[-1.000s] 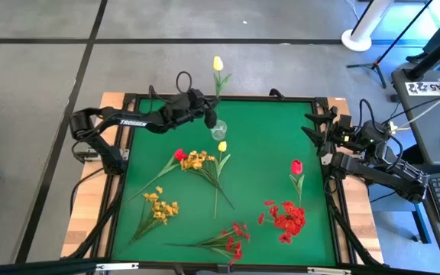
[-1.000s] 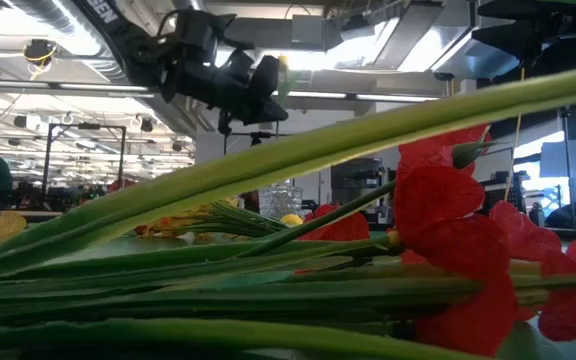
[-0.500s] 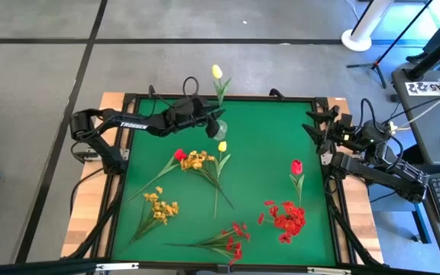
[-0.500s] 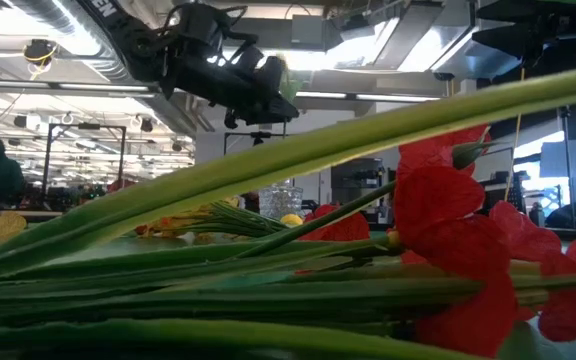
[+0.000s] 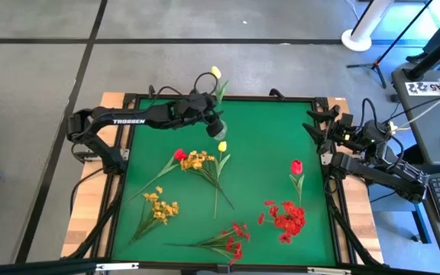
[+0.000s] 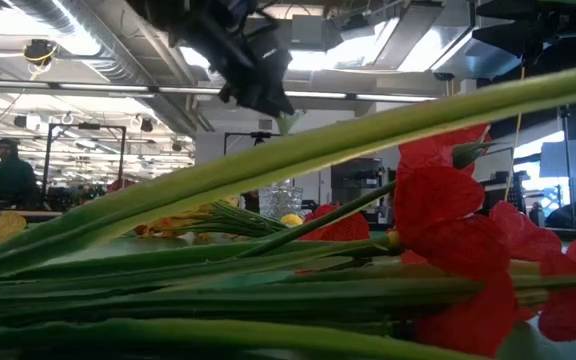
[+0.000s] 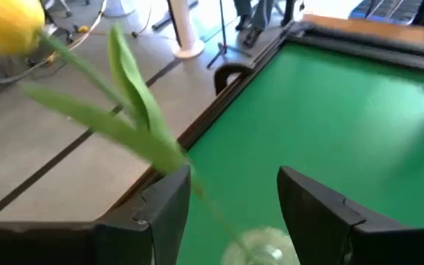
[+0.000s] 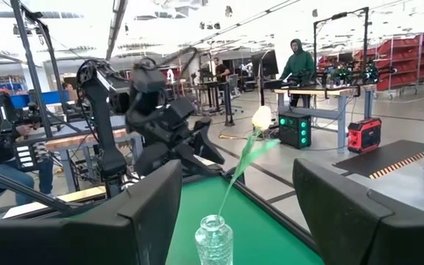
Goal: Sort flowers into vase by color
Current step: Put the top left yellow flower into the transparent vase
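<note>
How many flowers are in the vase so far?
Just one. A yellow tulip has its stem in the glass vase. The left gripper is open around that stem, above the vase. The right gripper waits at the table's edge. Left on the green mat: another yellow tulip, two red tulips and the yellow and red sprays.

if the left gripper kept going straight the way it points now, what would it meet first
Probably the glass vase, sitting between and just beyond the left gripper fingers, with the yellow tulip stem running into it. Past it is green table; depth is uncertain.
</note>
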### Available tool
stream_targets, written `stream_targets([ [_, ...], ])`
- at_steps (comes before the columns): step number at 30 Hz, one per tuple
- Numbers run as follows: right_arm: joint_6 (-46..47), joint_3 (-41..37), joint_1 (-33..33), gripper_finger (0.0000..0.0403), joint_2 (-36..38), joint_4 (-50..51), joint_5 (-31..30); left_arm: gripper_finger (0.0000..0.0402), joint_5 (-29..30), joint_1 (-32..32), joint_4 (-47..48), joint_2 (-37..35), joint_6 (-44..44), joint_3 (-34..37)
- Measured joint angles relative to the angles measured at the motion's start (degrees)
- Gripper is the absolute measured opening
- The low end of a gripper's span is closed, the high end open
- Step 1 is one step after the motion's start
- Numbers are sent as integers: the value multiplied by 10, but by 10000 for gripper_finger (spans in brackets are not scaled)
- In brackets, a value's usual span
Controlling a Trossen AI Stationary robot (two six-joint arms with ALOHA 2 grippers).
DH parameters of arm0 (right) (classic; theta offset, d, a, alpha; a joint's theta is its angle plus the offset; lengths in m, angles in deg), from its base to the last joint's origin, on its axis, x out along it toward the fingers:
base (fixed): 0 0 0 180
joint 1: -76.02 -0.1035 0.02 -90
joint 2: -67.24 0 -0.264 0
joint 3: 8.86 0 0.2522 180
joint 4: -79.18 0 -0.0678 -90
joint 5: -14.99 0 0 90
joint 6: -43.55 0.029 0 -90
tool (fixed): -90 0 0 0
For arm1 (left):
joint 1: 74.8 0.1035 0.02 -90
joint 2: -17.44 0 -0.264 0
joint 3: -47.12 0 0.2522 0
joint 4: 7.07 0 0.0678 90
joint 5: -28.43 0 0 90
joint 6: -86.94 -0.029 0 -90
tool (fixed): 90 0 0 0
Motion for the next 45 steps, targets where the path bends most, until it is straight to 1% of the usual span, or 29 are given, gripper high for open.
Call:
stream_targets([
  [2, 0, 0, 0, 259, 0, 0, 0, 200, 4, -11, 31, -1, 0, -21],
  [4, 0, 0, 0, 259, 0, 0, 0, 201, 26, -21, 78, -7, 4, -45],
  [6, 0, 0, 0, 259, 0, 0, 1, 201, 48, -33, 132, -16, 25, -71],
  [8, 0, 0, 0, 259, 0, 0, 4, 201, 58, -46, 177, -30, 59, -96],
  [12, -2, 0, 0, 259, 0, 0, 4, 200, 53, -92, 237, -55, 172, -111],
  [16, -2, 0, 0, 259, 0, 0, 4, 200, 39, -154, 311, -59, 336, -102],
  [20, -2, 0, 0, 259, 0, 0, 4, 200, 48, -228, 303, -50, 481, -50],
  [22, -2, 0, 0, 259, 0, 0, 4, 200, 64, -258, 282, -42, 549, -24],
  [25, -2, 0, 0, 259, 0, 0, 4, 200, 70, -291, 240, -30, 634, 7],
  [30, -1, 0, 0, 259, 0, 0, 4, 199, 70, -334, 234, 8, 770, 18],
  [37, -1, 0, 0, 259, 0, 0, 4, 199, 45, -369, 226, 67, 908, 18],
  [45, 15, 0, 0, 259, 0, 0, 28, 199, 46, -368, 225, 142, 1020, 18],
])
